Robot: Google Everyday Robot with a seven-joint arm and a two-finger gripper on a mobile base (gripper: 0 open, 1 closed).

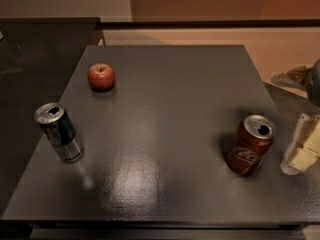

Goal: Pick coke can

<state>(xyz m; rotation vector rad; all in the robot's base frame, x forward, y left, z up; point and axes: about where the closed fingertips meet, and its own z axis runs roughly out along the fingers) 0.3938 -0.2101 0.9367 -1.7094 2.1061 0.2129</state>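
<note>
The coke can stood upright on the dark table, by its right edge toward the near corner. My gripper hung just off that edge, near the can but apart from it; it was fully open. A silver-and-blue can stood by the left edge. Farther back, an apple sat toward the far left corner.
</note>
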